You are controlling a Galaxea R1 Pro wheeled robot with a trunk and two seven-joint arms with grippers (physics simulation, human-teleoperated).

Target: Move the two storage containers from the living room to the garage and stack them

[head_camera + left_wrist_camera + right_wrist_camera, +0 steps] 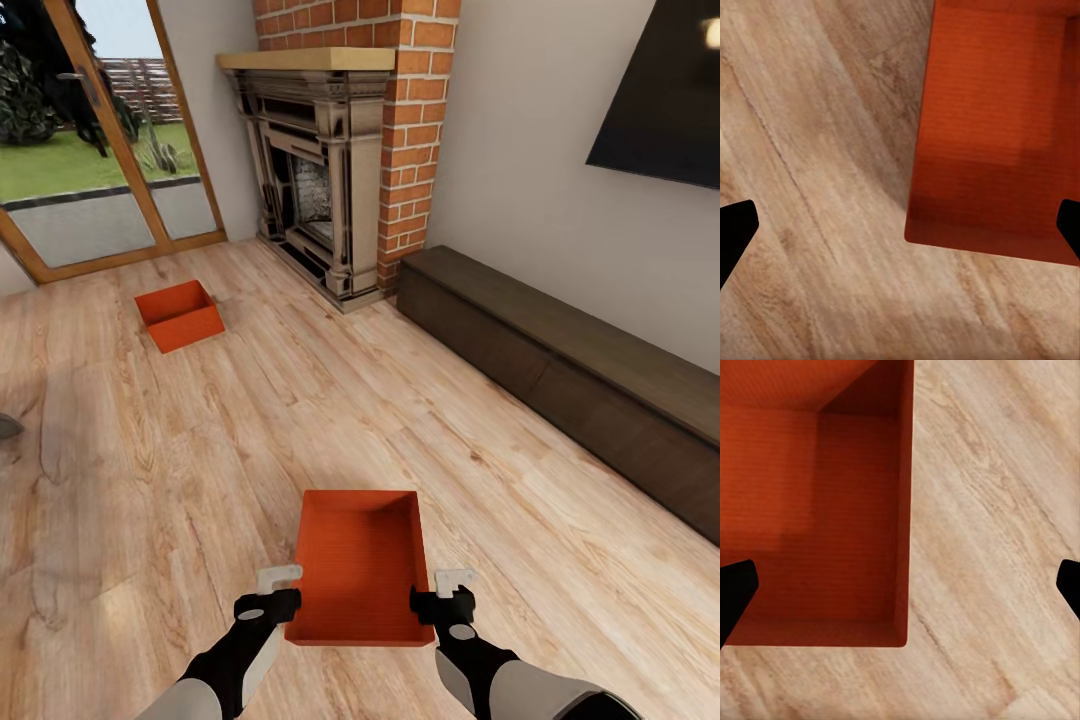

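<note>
Here the living room's wood floor (150,450) spreads ahead of both pincers, with the brick fireplace (340,160) and glass door (100,130) far beyond them and a long dark bench (560,370) running off ahead of the right one. The near bin (360,565) sits on the floor directly between the two pincers, its open top facing up and its near end level with them. The left pincer (270,592) stands just outside the bin's left wall and the right pincer (447,592) just outside the right wall. In both wrist views the dark fingertips (735,225) sit wide apart at the frame edges, with the bin's wall between them, so each pincer looks released and straddling a side wall rather than gripping it. The far bin (180,314) lies well ahead and to the left of the left pincer, near the door. I judge this to be the pickup of the first bin, still in the living room and not yet lifted. The next move calls for lowering each pincer over its wall, clenching evenly on both sides, then lifting level before driving towards the garage.
</note>
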